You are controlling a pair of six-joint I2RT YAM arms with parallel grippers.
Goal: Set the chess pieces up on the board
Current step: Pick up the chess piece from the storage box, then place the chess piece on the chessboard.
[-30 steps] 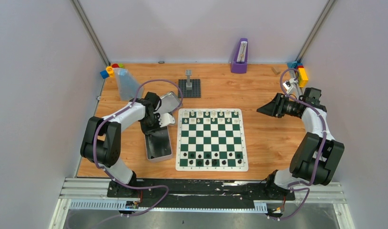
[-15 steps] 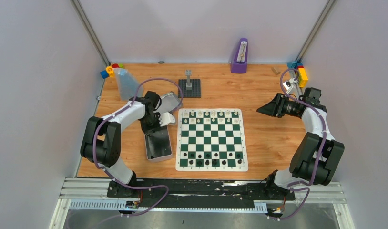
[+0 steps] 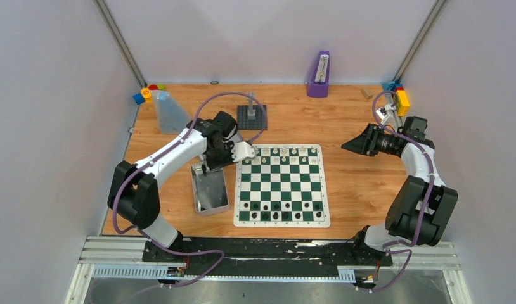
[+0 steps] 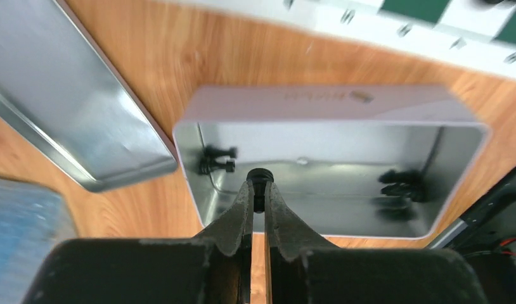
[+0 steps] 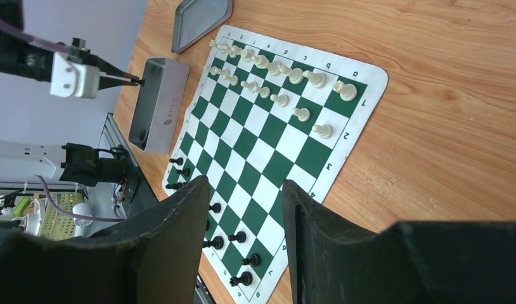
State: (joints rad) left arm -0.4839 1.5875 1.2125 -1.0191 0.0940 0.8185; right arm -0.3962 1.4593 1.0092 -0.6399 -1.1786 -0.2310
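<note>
The green and white board (image 3: 281, 179) lies mid-table. Cream-white chess pieces (image 3: 281, 152) fill much of its two far rows, and black ones (image 3: 279, 211) stand in its two near rows. My left gripper (image 3: 205, 168) hangs above the far end of the open silver tin (image 3: 210, 190), shut on a small black piece (image 4: 260, 182). A few more black pieces (image 4: 215, 161) lie inside the tin (image 4: 331, 104). My right gripper (image 3: 347, 145) hovers open and empty to the right of the board, and its view shows the board (image 5: 268, 133) below it.
The tin's lid (image 4: 65, 107) lies on the wood beside the tin. A grey brick tower on a dark baseplate (image 3: 251, 114) stands behind the board. A purple object (image 3: 318, 75), coloured bricks (image 3: 148, 94) and a bluish clear container (image 3: 168, 113) sit along the back.
My left gripper closed on a black piece in the tin and lifted it, and the wrist swung toward the board's far left corner. The right arm has not moved.
</note>
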